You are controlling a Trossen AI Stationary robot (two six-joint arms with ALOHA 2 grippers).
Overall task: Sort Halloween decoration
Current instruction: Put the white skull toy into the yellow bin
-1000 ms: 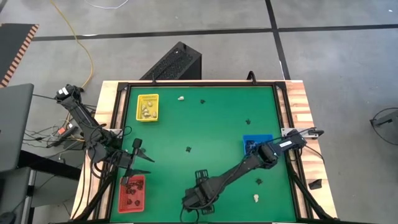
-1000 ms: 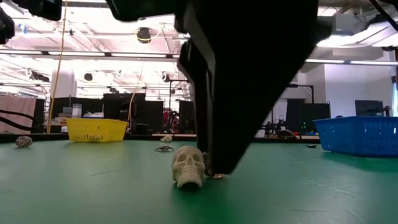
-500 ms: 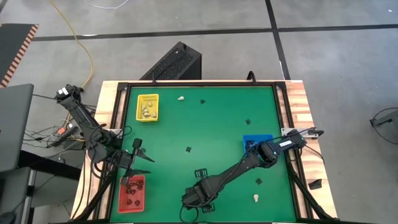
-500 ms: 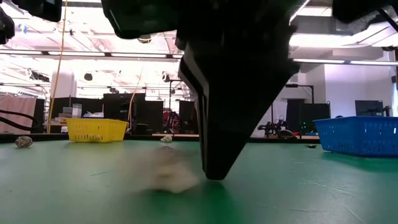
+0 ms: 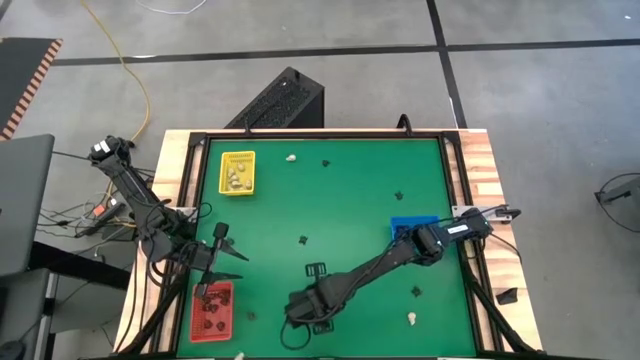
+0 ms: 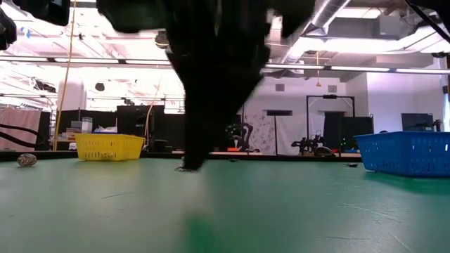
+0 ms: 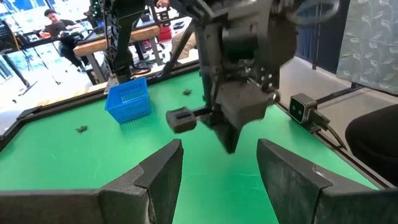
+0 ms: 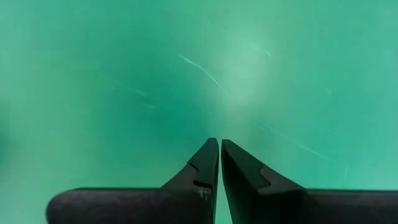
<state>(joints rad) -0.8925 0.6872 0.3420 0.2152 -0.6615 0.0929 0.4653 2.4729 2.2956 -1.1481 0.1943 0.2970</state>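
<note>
From above, the trinkets are lying scattered over the green table (image 5: 350, 190): a cream one (image 5: 291, 157) near the far edge, black ones (image 5: 327, 162) beside it and mid-table, another cream one (image 5: 411, 319) near the right front. More are sitting in the yellow tray (image 5: 238, 172) at far left, the red tray (image 5: 213, 310) at near left and, half hidden by the arm, the blue tray (image 5: 405, 229) at right. All are too small to make out in shape. The right pincer (image 5: 300, 318) is reaching low over the near middle; the left pincer (image 5: 222, 262) is waiting just beyond the red tray.

At table height, a blurred dark arm is covering the centre. A greyish trinket (image 6: 27, 159) is resting at far left; the yellow tray (image 6: 109, 146) and blue tray (image 6: 406, 152) are standing behind.

The left wrist is showing its own fingers (image 7: 155, 177) spread wide, released, with the other arm beyond and a black trinket (image 7: 81, 129) by the blue tray (image 7: 129, 101).

The right wrist is showing its fingers (image 8: 202, 165) clenched together on nothing, over bare green.
</note>
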